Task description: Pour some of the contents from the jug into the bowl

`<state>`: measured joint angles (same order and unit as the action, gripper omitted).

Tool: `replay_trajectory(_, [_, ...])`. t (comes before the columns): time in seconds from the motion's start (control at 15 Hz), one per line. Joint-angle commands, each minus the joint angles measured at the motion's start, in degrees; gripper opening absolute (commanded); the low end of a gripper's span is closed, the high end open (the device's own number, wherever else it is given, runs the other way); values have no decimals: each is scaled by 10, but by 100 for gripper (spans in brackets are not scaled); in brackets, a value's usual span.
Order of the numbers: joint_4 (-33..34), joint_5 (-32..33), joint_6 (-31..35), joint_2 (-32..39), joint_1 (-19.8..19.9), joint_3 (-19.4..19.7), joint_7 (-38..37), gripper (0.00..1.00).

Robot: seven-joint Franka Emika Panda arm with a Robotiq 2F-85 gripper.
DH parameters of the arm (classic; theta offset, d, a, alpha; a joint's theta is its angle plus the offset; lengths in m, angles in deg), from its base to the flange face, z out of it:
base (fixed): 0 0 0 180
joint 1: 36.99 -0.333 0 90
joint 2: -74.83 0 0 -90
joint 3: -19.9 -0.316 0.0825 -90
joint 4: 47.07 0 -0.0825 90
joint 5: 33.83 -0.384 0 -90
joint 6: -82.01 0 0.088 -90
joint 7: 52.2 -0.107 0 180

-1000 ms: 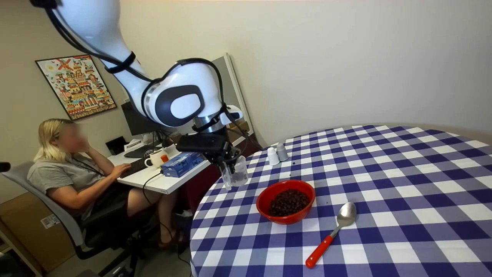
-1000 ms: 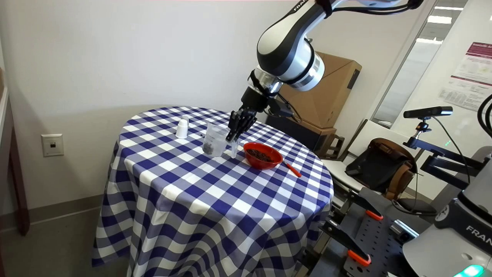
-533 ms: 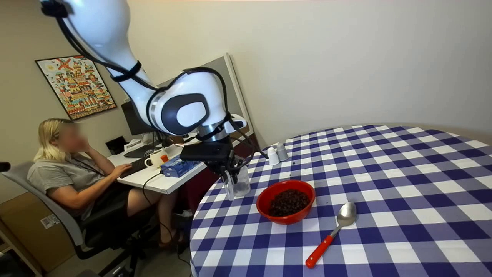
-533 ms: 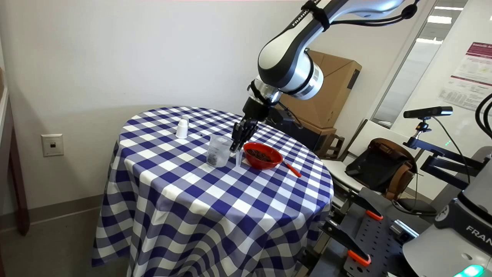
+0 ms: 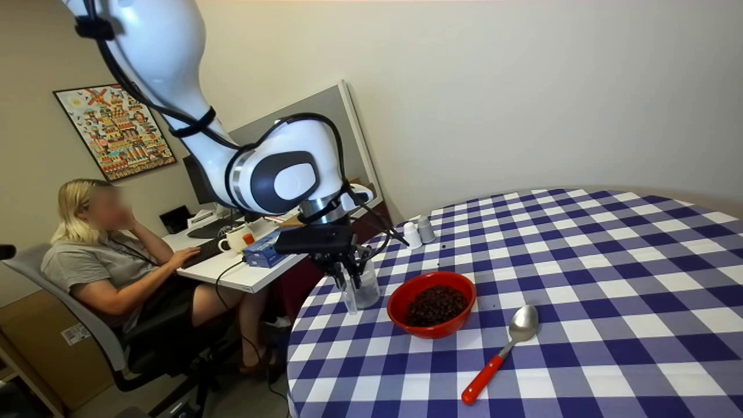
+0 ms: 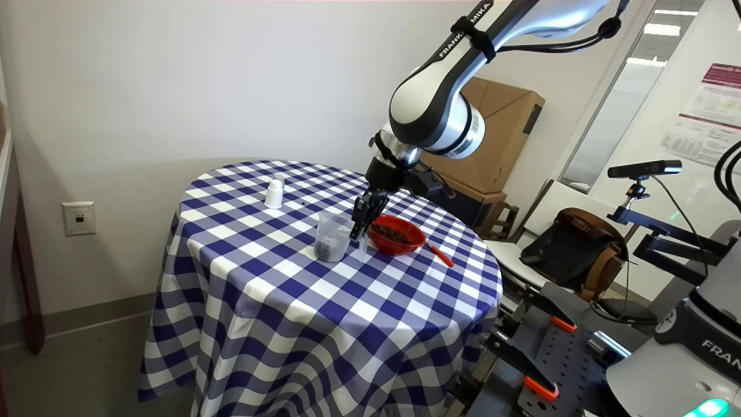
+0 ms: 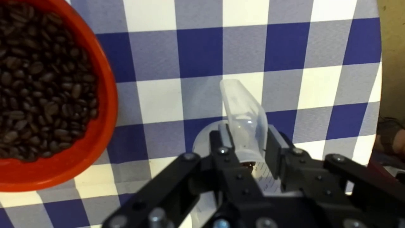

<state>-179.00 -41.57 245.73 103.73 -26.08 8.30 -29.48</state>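
The see-through jug (image 5: 369, 290) stands nearly upright, low at the tablecloth beside the red bowl (image 5: 432, 332). It also shows in an exterior view (image 6: 331, 238), with a few dark beans at its bottom. I cannot tell whether its base touches the cloth. My gripper (image 5: 348, 284) points down, its fingers on both sides of the jug's handle (image 7: 245, 126) in the wrist view, shut on it or very nearly so. The jug's body is mostly hidden behind the fingers (image 7: 246, 134) there. The bowl (image 7: 109, 104) is full of coffee beans and apart from the jug.
A red-handled spoon (image 5: 502, 357) lies beside the bowl. A white shaker (image 5: 412, 235) and a grey shaker (image 5: 426, 230) stand farther back. A few loose beans lie on the checked tablecloth (image 5: 580, 273). A person sits at a desk beyond the table's edge.
My gripper and the jug have come down to the tablecloth beside the bowl. The jug is more upright than a second ago. The bowl and spoon have not moved.
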Motion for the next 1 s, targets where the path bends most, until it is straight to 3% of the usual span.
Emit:
replay_trajectory(0.0, [3,18,-6,2,-11,13,-26,58])
replay_trajectory(0.33, [-10,6,-40,-36,7,1,-18,96])
replay_trajectory(0.4, [-19,7,-55,-58,8,4,-17,99])
replay_trajectory(0.73, [-53,-13,-100,-174,22,31,-9,100])
replay_trajectory(0.93, [-66,1,-147,-247,15,84,-30,100])
